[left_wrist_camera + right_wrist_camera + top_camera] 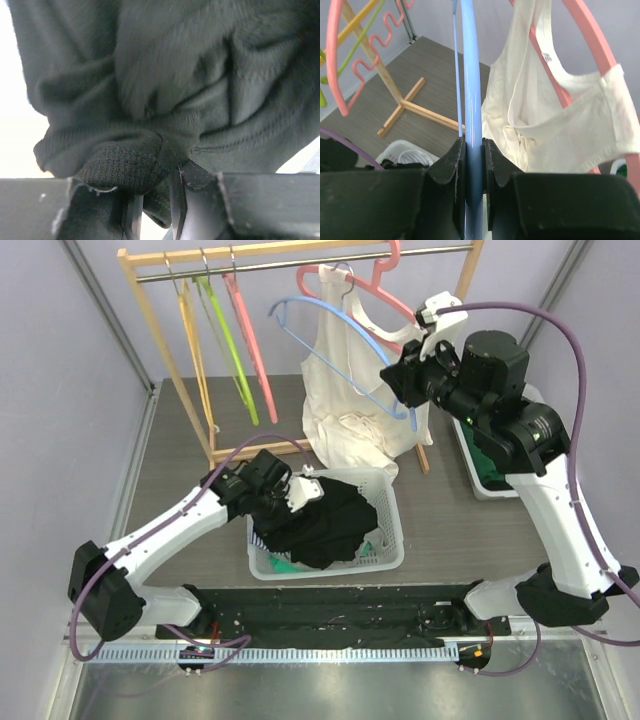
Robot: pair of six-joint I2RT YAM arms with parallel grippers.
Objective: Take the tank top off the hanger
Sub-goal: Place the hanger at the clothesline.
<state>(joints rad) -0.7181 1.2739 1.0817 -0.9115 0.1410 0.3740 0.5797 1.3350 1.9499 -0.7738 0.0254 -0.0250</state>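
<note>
While you look from above, you see a grey wood-pattern table (180, 470) closed in by pale violet walls (60, 390), with a wooden rack (150, 315) standing at its far side. The cream tank top (340, 400) hangs there, one strap over the pink hanger (597, 40). The right gripper (472, 150) is pressed tight on the blue hanger (471, 75), just beside the top. The left gripper (300, 492) is low over the white basket (392, 530), in the black garment (330, 520). Its wrist view is almost filled with dark cloth. A fold lies at the fingers (95, 210), but you cannot tell if they pinch it. The right arm hides much of the bin (466, 450) at the right.
</note>
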